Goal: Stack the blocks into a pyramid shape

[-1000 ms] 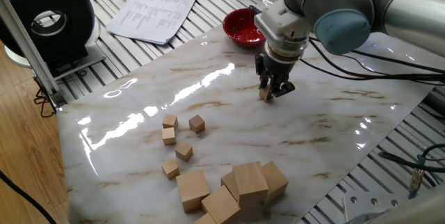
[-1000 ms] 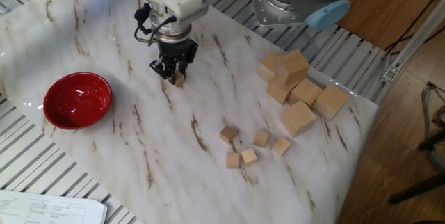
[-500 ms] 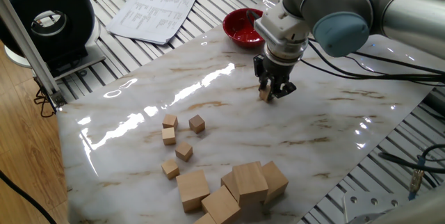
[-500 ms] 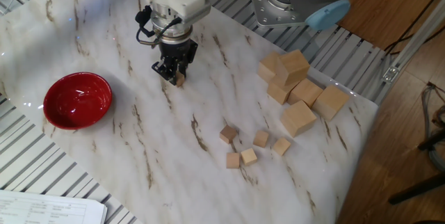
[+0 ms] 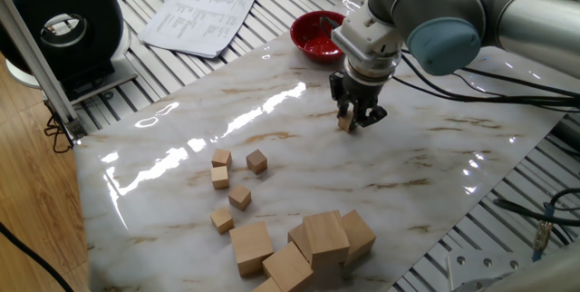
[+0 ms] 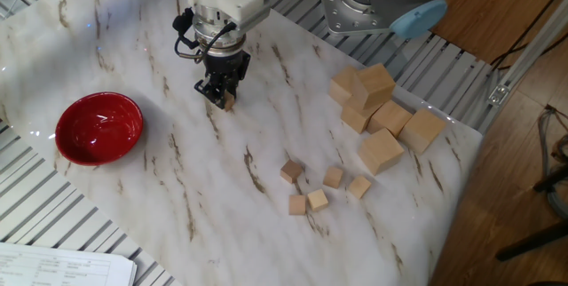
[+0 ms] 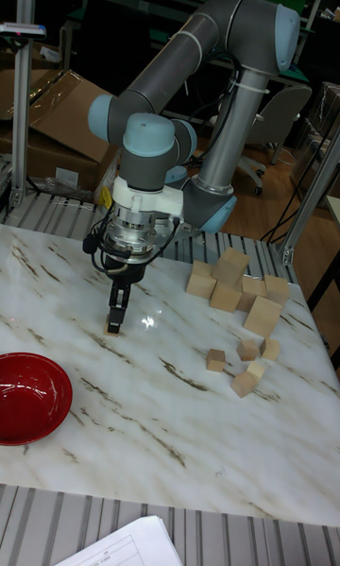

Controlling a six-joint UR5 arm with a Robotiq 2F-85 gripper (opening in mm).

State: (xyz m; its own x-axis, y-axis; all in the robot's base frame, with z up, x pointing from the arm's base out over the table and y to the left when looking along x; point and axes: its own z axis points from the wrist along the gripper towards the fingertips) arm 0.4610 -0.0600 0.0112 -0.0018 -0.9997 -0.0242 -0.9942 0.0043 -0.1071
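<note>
My gripper point(image 5: 352, 121) points straight down at the marble table, shut on one small tan block point(image 5: 345, 124) that sits at or just above the surface. It shows again in the other fixed view point(image 6: 224, 99) and in the tall view point(image 7: 113, 324). Several more small blocks point(image 5: 237, 186) lie loose in a cluster toward the near-left part of the table, well apart from the gripper. The same cluster point(image 6: 319, 188) appears in the other fixed view and in the tall view point(image 7: 247, 363). None of them is stacked.
A heap of much larger wood cubes point(image 5: 304, 242) lies by the table edge in front of the small cluster, also seen in the other fixed view point(image 6: 382, 113). A red bowl point(image 5: 315, 34) stands close behind the gripper. Papers point(image 5: 201, 13) and a black round device point(image 5: 63, 24) lie off the marble.
The gripper has shifted only a hair with the block still in it. The loose blocks and large cubes have not moved.
</note>
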